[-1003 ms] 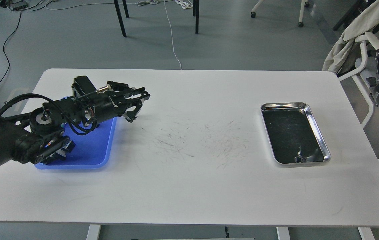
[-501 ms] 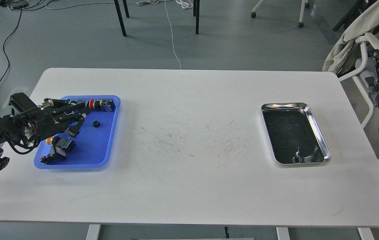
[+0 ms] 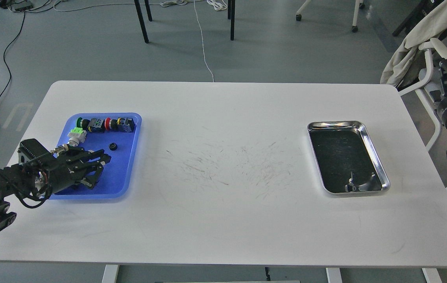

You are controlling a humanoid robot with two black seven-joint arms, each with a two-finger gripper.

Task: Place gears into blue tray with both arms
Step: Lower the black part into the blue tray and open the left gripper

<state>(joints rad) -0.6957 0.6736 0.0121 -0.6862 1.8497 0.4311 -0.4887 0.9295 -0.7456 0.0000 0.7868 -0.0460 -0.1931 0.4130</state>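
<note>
While L claw (image 3: 99, 169) hovers, gear (image 3: 113, 146) sits just beyond.

We look down on a white surface (image 3: 223, 220) scuffed with dark marks near its middle, standing on a grey floor (image 3: 286, 51). Beyond it we see black chair legs (image 3: 141, 21), a white cable (image 3: 204, 47), and at right a pale cloth (image 3: 412, 43) draped over a white frame.

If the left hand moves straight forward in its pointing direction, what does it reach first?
Probably the right rim of the shallow blue plastic tray; the left hand points rightward, passing below the small black gear. Height is unclear.
</note>
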